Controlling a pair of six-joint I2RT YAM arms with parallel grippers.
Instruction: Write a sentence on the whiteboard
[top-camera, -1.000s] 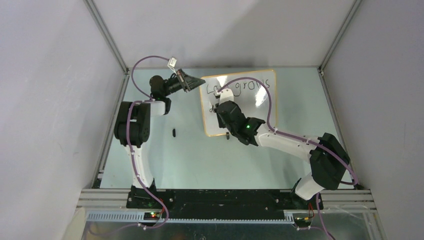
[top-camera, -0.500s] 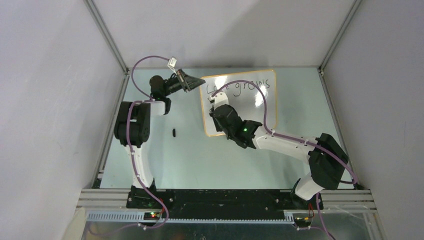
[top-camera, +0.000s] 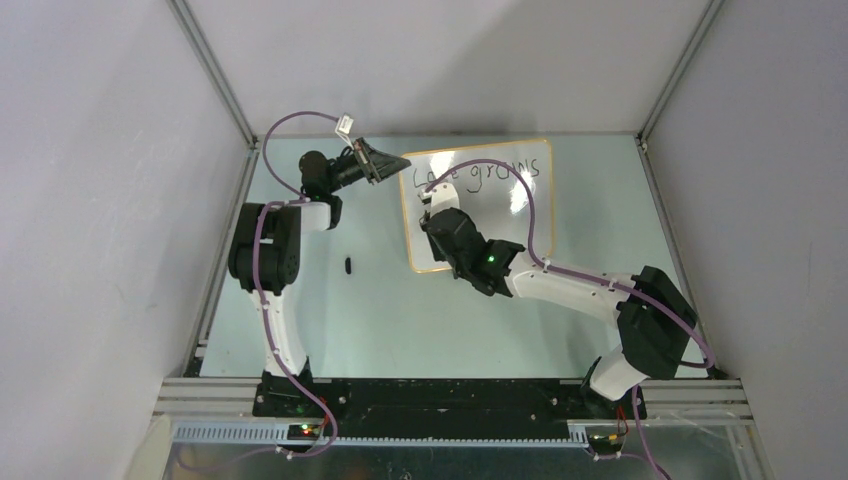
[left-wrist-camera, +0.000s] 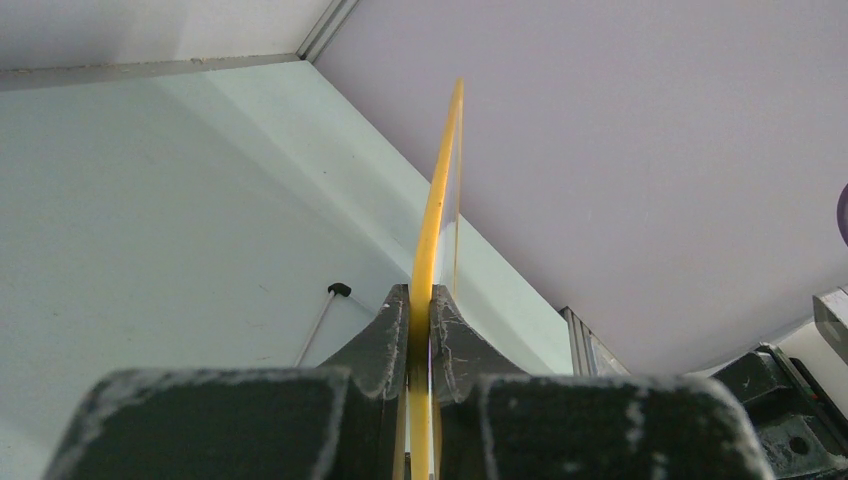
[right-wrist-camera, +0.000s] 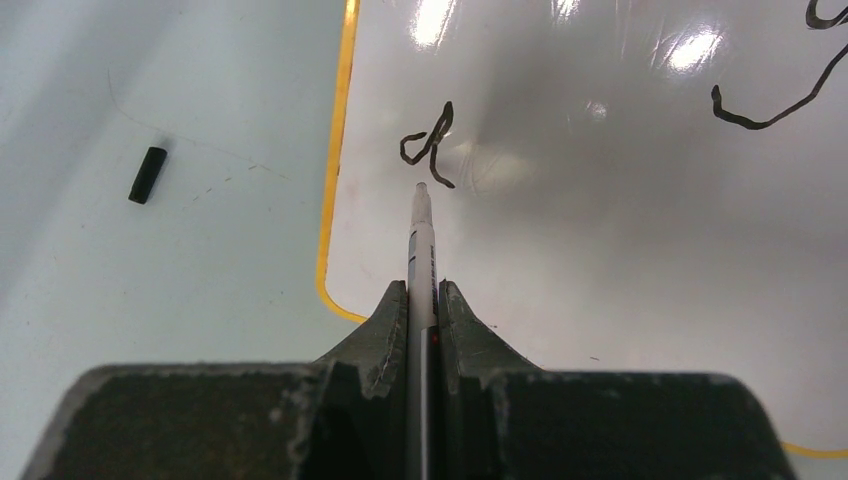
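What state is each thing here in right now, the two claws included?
whiteboard, rim clamped in the left gripper.
sentence, unfinished: "Love grows" written, second line barely begun.
marker, uncapped, tip aimed at the board beside the lone second-line mark.
left gripper, shut on the whiteboard.
right gripper, shut on the marker.
black cap, lying loose beside the board.

The whiteboard (top-camera: 500, 225) sits toward 12 o'clock on the surface (top-camera: 400, 320). The marker cap (top-camera: 348, 265) lies at its 8 o'clock, well apart.
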